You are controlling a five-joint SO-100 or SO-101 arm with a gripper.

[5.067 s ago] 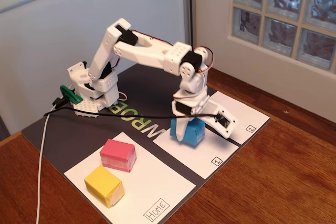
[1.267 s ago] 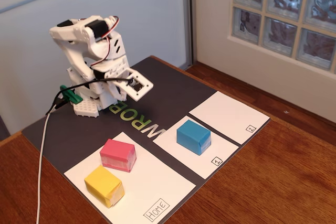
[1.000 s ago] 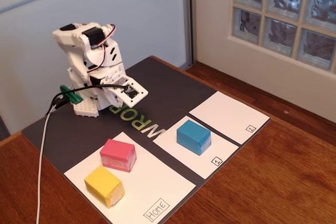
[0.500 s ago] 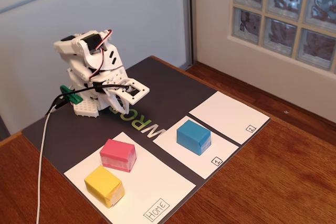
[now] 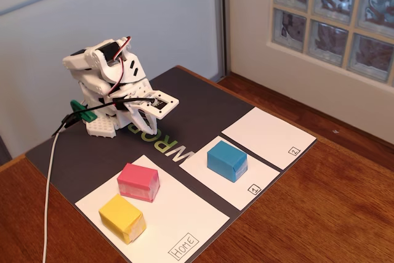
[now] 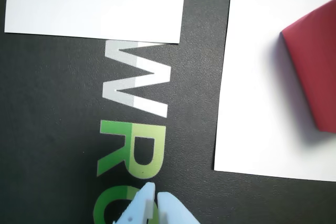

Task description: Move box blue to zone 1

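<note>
Well, the box blue (image 5: pixel 227 160) sits on zone 1 (image 5: pixel 203 166), the white paper with a small "1" in its corner, on the table (image 5: pixel 345 214). It looks light and stiff, with smooth flat sides, so I think a pinch across two opposite sides would hold it best. The end effector (image 6: pixel 156 199) holds nothing, and its tips are almost together. It hangs by the robot's base, well apart from the box.
</note>
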